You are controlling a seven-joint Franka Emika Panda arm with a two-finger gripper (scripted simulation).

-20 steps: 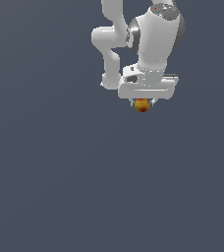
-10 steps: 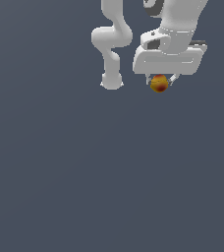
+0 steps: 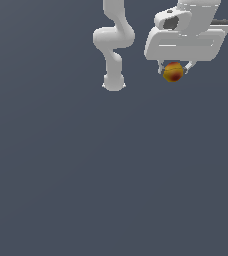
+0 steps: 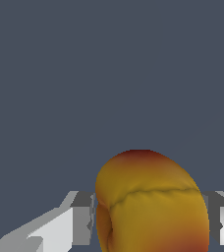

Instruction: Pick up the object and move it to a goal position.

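Note:
The object [image 3: 173, 72] is a small orange-yellow ball with red patches, hanging below the white hand near the top right of the exterior view. My gripper [image 3: 174, 69] is shut on it, one thin finger at each side. In the wrist view the object [image 4: 151, 204] fills the lower middle, pressed between the two grey fingers [image 4: 82, 216]. It is lifted clear of the floor.
The arm's white base [image 3: 113, 82] stands on the plain dark grey floor [image 3: 111, 175] to the exterior view's left of the gripper. Nothing else shows on the floor.
The gripper has carried the object upward and toward the exterior view's right, and both appear larger in the exterior view than one second ago. The grip has stayed shut.

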